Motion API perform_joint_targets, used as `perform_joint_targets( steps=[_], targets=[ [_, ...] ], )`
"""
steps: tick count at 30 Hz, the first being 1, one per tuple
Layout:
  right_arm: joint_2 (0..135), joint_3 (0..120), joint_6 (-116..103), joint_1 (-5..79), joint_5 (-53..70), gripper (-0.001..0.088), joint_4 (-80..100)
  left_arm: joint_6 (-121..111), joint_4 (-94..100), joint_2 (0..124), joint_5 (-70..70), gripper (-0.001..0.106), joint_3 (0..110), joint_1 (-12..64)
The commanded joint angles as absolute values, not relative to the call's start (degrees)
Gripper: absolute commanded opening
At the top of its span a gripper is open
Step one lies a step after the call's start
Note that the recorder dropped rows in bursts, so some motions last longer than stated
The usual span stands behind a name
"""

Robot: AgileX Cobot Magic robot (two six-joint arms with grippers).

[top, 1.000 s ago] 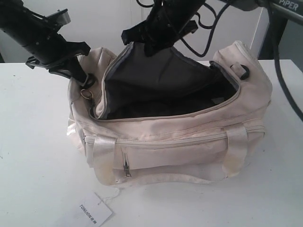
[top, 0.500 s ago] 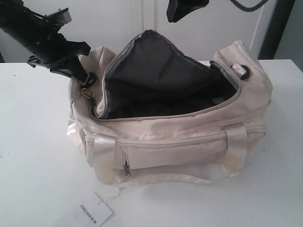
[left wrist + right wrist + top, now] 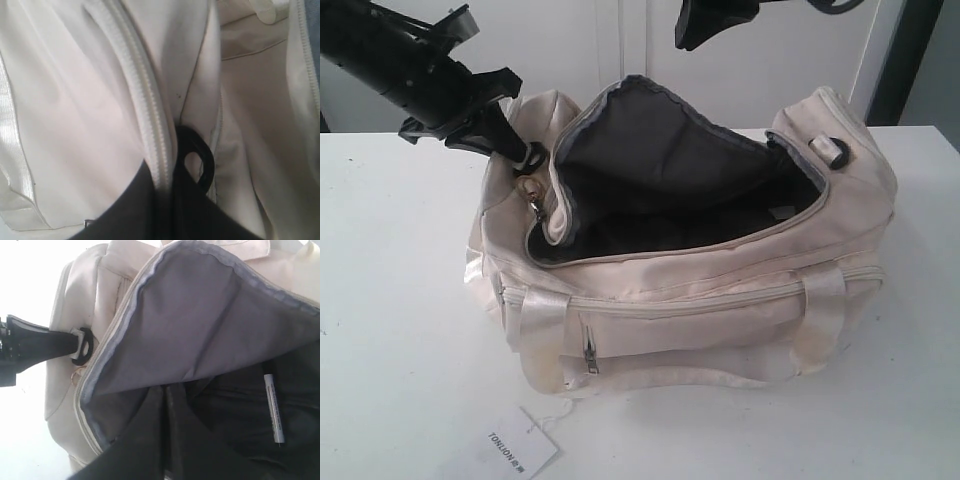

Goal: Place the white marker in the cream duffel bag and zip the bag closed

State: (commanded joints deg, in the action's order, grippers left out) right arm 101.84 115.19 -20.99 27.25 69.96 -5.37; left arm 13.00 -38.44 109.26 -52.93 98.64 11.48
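The cream duffel bag point(image 3: 720, 310) lies on the table with its top zipper wide open and the dark grey lining showing. Inside it, on the lining, lies the white marker point(image 3: 274, 407), seen only in the right wrist view. My left gripper point(image 3: 520, 152) is at the bag's left end, shut on the cream zipper strip point(image 3: 150, 115). The gold ring pull point(image 3: 534, 207) hangs just below it. My right gripper point(image 3: 692, 32) hangs above the bag's raised flap, apart from it. Its fingers point(image 3: 150, 430) are shut with nothing between them.
A white paper tag point(image 3: 510, 447) printed TONLION lies on the white table point(image 3: 390, 300) in front of the bag, tied to it by a thread. A black buckle point(image 3: 833, 150) sits on the bag's right end. A white wall stands behind.
My left gripper has moved right and slightly up, dragging the bag's left end and the ring pull with it. The right gripper moved away from the flap and rose a second ago, then stayed high.
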Motion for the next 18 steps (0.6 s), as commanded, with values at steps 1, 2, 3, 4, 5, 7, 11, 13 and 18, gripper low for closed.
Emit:
perform_joint_targets(
  steps=[1,2,3,4,5,7,11,13,18],
  targets=[
    [101.96,115.19,-20.98,27.25,69.96,0.0,-5.37,13.29,-38.44,109.26,-52.81,0.0,98.64,11.48],
    [102.09,115.19,-20.98,27.25,69.96,0.0,-5.37,13.63,-38.44,109.26,-52.81,0.0,98.64,11.48],
    [102.09,115.19,-20.98,27.25,69.96,0.0,-5.37,13.89,-38.44,109.26,-52.67,0.0,98.64,11.48],
    [102.23,115.19,-20.83,27.25,69.96,0.0,-5.37,13.92,-38.33,109.26,-52.36,0.0,98.64,11.48],
    [102.35,115.19,-20.82,27.25,69.96,0.0,-5.37,14.17,-38.33,109.26,-52.36,0.0,98.64,11.48],
    [102.59,115.19,-20.82,27.25,69.96,0.0,-5.37,14.56,-38.33,109.26,-52.36,0.0,98.64,11.48],
    [103.45,115.19,-20.82,27.37,69.96,0.0,-5.37,15.21,-38.33,109.26,-52.36,0.0,98.64,11.48],
    [104.25,115.19,-20.82,27.37,69.96,0.0,-5.37,15.19,-38.33,109.26,-52.26,0.0,98.64,11.48],
    [104.86,113.5,-21.15,27.37,69.96,0.0,-5.52,16.76,-38.33,109.26,-52.28,0.0,98.64,11.48]
  ],
)
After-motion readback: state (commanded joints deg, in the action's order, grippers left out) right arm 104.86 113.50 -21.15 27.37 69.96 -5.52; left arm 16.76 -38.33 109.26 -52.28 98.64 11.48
